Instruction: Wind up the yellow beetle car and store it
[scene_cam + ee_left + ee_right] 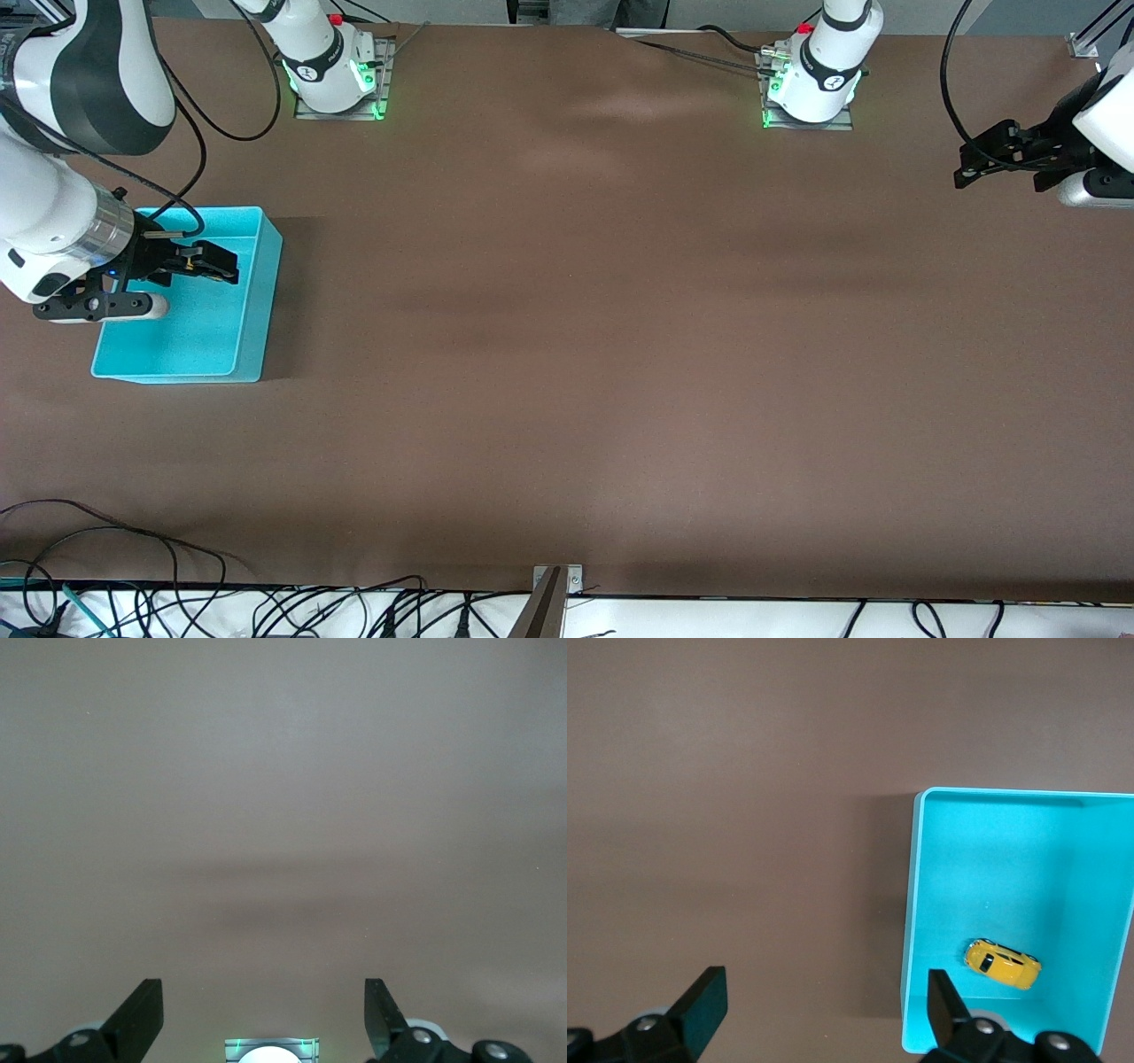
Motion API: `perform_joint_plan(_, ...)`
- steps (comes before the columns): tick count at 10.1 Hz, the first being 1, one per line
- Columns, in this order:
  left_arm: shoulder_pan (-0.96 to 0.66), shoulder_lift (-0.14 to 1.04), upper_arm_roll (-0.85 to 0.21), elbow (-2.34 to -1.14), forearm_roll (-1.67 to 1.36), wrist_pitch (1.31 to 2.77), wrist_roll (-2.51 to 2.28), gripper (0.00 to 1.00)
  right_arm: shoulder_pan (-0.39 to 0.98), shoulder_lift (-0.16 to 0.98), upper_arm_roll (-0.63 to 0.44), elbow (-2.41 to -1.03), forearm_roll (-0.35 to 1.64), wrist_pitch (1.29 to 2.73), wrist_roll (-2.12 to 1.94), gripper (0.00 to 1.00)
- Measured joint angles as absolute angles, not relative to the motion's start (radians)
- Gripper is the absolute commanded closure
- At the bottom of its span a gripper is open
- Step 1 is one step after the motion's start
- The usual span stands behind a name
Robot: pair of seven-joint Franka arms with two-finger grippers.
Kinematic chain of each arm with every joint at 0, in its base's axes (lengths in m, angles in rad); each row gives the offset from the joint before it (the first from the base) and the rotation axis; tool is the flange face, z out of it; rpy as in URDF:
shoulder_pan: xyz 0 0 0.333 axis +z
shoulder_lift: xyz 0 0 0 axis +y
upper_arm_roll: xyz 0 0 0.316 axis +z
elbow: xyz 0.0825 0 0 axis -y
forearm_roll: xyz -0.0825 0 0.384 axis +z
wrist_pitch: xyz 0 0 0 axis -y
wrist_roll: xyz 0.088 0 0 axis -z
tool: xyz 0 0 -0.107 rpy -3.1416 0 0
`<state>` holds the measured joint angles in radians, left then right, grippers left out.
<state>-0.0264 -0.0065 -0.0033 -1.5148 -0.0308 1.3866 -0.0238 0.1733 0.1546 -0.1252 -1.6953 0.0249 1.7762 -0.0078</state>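
A wide brown matte table (pixel 620 354) fills nearly the whole scene, its surface smooth, with soft darker and lighter bands across the middle. The 2 arm bases sit bolted on metal plates along the edge farthest from the front camera, each glowing green at its foot. Along the nearest edge a white strip carries a tangle of black cables (pixel 266 611) and a small metal bracket.

The turquoise bin (pixel 252 301) stands toward the right arm's end of the table. The yellow beetle car (pixel 1002 963) lies on the bin's floor, on its wheels, nearer to one short wall, touching nothing else; in the front view the gripper hides it.

The right gripper (pixel 208 263) hangs over the bin, fingers spread apart and holding nothing, well above the car. The left gripper (pixel 970 164) waits over bare table at the left arm's end, its fingers (pixel 142 1014) likewise spread wide with mostly brown surface between them
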Motion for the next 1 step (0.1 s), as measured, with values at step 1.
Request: perform_joint_plan(1, -0.026, -0.007, -0.003, -1.515, -0.031, 1.387, -0.024, 0.00, 0.173, 0.154, -0.125, -1.691, 0.025, 1.776, -0.008, 0.00)
